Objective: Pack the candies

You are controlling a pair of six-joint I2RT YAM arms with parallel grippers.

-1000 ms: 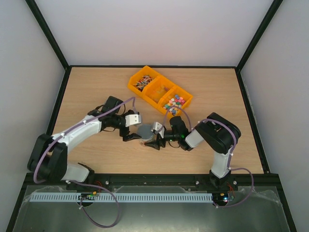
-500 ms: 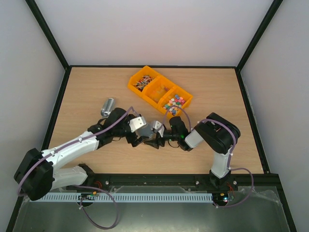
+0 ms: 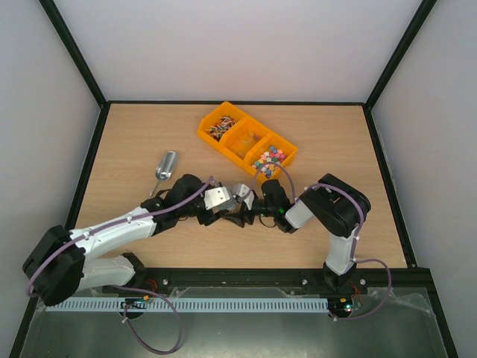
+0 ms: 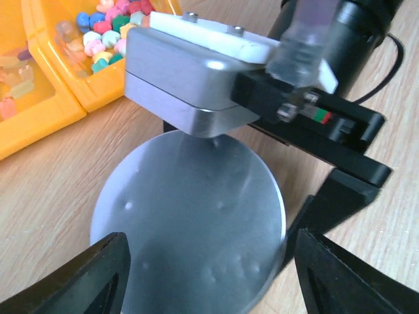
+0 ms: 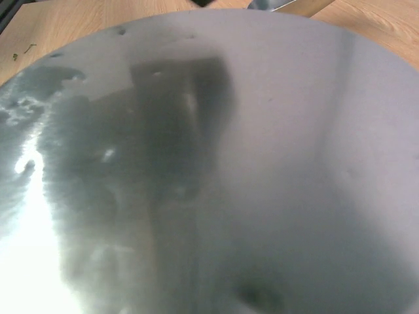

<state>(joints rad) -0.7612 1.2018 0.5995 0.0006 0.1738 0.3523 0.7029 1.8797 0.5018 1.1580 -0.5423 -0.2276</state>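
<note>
The candies lie in a yellow three-part tray (image 3: pixel 237 136): red-white-dark mixed pieces (image 3: pixel 220 124), amber pieces (image 3: pixel 248 139) and small rounded multicoloured ones, the rounded ones also showing in the left wrist view (image 4: pixel 105 33). A grey round disc (image 4: pixel 190 222), the lid of a jar, sits above the table in front of the tray. My left gripper (image 4: pixel 216 281) is open, its fingers (image 4: pixel 98 278) standing on either side of the disc. My right gripper (image 3: pixel 237 215) holds the jar below the disc's edge from the opposite side. The disc (image 5: pixel 262 163) fills the right wrist view, hiding the jaws.
A silver metal scoop (image 3: pixel 165 168) lies on the wooden table (image 3: pixel 134 134) left of the grippers. The two grippers (image 3: pixel 223 209) nearly meet at the disc. Black rails edge the table.
My left arm has swung right and toward me, uncovering the scoop, and its gripper now straddles the disc. The right arm has barely moved.
</note>
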